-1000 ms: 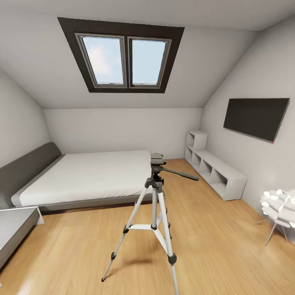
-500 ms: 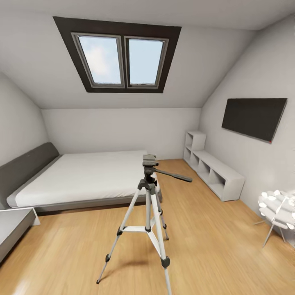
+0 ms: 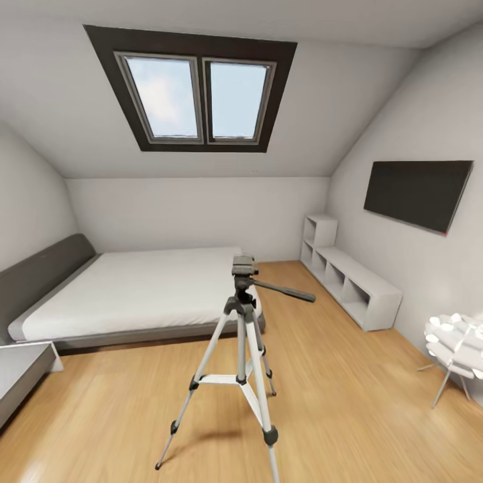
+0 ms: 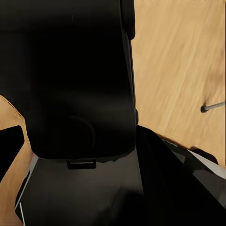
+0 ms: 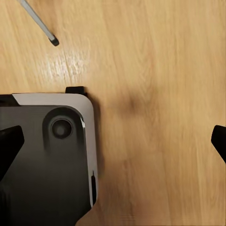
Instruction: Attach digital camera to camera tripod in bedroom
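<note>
- Silver legs and black joints: the camera tripod [image 3: 245, 362] stands upright on the light wood floor [image 3: 349, 402], in the middle of the bedroom and close in front of the robot.
- Its three legs are splayed. One foot rests down at the left and the nearest leg runs off the bottom edge of the head view.
- Its black head sits level, and the long pan handle [image 3: 285, 292] sticks out to the right, towards the white cube shelf [image 3: 355, 288].
- Just behind the tripod is the foot of the grey-framed white bed [image 3: 134, 295], which lies along the left side of the room.
- A dark-framed skylight [image 3: 198, 97] is set into the sloped white ceiling, with blue sky in both panes.
- On the right wall hangs a black TV [image 3: 419, 194]. Below it, at the right edge, stands a white chair [image 3: 456, 342] on thin metal legs.
- A grey slab corner [image 3: 20, 369] juts in at the far left.
- The right gripper [image 5: 113, 141] hangs over bare floor with its dark fingertips [image 5: 9, 143] at opposite edges of its wrist view, spread wide and empty.
- Beside it are the robot's grey-and-black base [image 5: 47, 165] and a thin silver leg with a black foot [image 5: 52, 41].
- The left gripper [image 4: 113, 150] holds the black digital camera. One fingertip [image 4: 9, 148] sits far out at the edge, and the fingers are closed on the camera.
</note>
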### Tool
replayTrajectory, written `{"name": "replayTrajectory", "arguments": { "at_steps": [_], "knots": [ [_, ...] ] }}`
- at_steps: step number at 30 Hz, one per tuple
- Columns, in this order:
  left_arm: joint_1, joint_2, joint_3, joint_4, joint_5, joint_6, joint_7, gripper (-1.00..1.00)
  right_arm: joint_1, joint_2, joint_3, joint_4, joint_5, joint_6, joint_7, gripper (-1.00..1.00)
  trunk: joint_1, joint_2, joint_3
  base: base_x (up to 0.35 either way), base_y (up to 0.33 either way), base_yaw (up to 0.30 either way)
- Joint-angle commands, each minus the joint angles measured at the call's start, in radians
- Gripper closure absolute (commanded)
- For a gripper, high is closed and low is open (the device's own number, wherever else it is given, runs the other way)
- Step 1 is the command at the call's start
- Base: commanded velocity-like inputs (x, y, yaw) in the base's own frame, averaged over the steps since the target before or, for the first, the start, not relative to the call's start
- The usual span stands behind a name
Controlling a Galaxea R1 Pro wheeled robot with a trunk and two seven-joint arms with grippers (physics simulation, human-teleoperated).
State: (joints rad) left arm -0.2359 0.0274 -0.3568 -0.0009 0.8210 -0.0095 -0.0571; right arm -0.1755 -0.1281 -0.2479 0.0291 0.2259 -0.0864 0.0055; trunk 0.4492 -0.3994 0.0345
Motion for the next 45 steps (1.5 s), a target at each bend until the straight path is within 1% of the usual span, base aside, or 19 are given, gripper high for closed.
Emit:
{"name": "replayTrajectory", "arguments": {
  "at_steps": [1, 8, 12, 19, 33, 45],
  "knots": [
    [0.000, 0.000, -0.008, 0.001, 0.007, -0.001, -0.004, 1.00, -0.001, -0.001, -0.009, 0.003, 0.009, -0.006, 0.001, -1.00, 0.001, -0.001, 0.000, 0.268, 0.000, 0.000],
    [0.000, 0.000, -0.008, 0.001, 0.007, -0.001, -0.004, 1.00, -0.001, -0.001, -0.008, 0.003, 0.009, -0.006, 0.000, -1.00, 0.001, -0.001, 0.000, 0.299, 0.000, 0.000],
    [0.000, 0.000, -0.008, 0.001, 0.007, -0.001, -0.004, 1.00, -0.001, -0.003, -0.009, 0.003, 0.009, -0.006, 0.000, -1.00, 0.001, -0.001, 0.000, 0.142, 0.000, 0.000],
    [0.000, 0.000, -0.008, 0.001, 0.007, -0.001, -0.004, 1.00, -0.001, -0.003, -0.008, 0.003, 0.009, -0.006, 0.000, -1.00, 0.001, -0.001, 0.000, 0.029, 0.000, 0.000],
    [0.000, -0.001, -0.008, 0.001, 0.007, -0.001, -0.004, 1.00, -0.001, 0.004, -0.008, 0.003, 0.009, 0.002, 0.000, -1.00, 0.001, -0.001, -0.001, 0.002, 0.000, 0.000],
    [0.000, -0.004, -0.009, 0.001, 0.007, -0.001, -0.003, 1.00, -0.001, 0.002, -0.008, 0.003, 0.009, -0.004, -0.001, -1.00, 0.001, -0.001, -0.017, 0.000, 0.000, 0.000]
  ]
}}
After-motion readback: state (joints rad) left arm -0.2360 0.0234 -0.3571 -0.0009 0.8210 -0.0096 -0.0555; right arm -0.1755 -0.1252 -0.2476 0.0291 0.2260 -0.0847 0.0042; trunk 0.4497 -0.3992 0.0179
